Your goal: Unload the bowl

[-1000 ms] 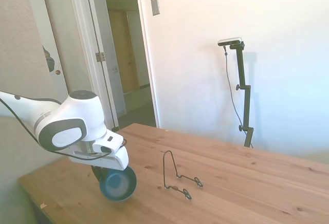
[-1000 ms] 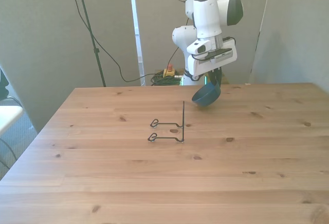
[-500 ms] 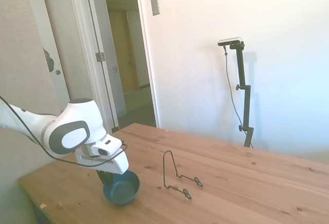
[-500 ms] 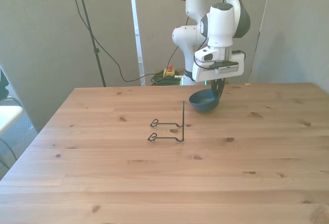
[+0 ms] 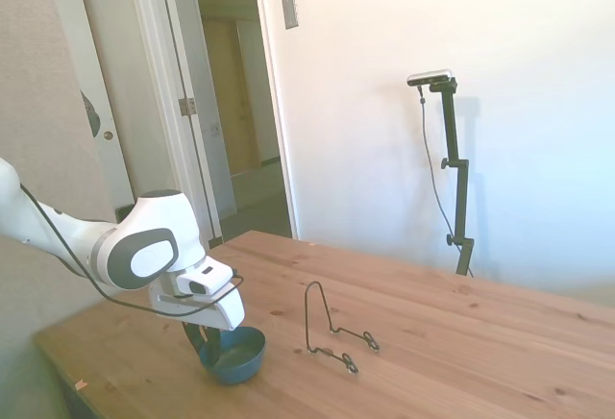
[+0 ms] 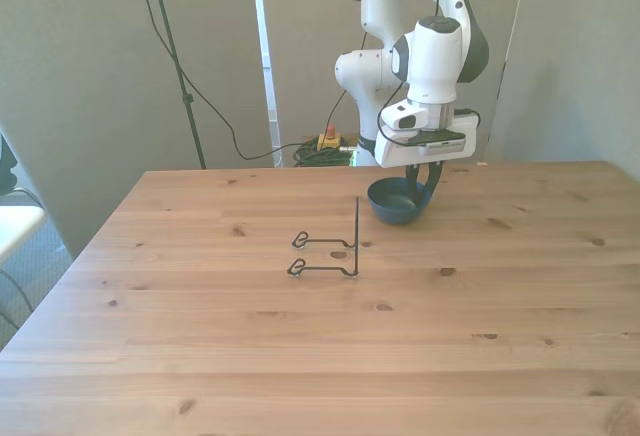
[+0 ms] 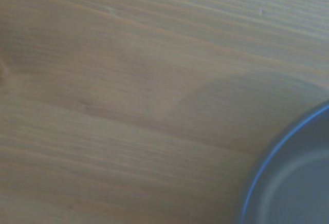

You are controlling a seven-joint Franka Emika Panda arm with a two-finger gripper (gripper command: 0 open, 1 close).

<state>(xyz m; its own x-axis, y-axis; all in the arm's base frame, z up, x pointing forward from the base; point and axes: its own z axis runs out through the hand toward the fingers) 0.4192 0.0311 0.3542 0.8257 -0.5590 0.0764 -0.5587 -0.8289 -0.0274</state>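
Near the far edge of the wooden surface, the dark teal bowl is sitting upright, gripper clamping on the bowl's rim from above, thin black wire rack standing apart toward the front view's left, wrist view showing blurred rim.

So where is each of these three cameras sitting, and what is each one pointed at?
Side view: stands off one side of the table, looking across it; the white arm enters from the left.
Front view: across the table, facing the robot; arm and tool show above the bowl.
Wrist view: close above the wood, catching the bowl's rim; no robot parts show.
Shared: side and front views both show the bowl and wire rack.
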